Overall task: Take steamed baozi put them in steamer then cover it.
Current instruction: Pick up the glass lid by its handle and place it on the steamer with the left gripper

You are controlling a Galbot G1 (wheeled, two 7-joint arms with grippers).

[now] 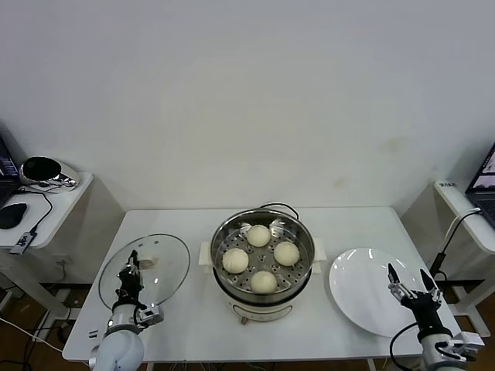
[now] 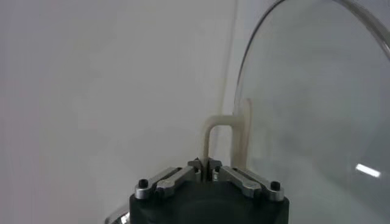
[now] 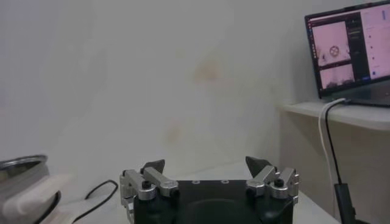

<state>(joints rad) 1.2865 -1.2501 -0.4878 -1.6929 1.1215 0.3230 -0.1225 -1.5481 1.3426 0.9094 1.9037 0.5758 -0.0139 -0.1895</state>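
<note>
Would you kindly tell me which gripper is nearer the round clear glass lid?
Left. The left gripper is shut on the round clear glass lid; the right gripper hovers open over the white plate.

The steamer [image 1: 263,267] stands open-topped; only bare table [image 1: 193,317] separates it from the cover [image 1: 155,267].

Cream-white steamed baozi [image 1: 258,235]; shiny steel steamer [image 1: 303,235] with perforated tray, cream base; clear glass cover [image 1: 166,267], cream handle; white plate [image 1: 357,287]; white tabletop [image 1: 193,325].
</note>
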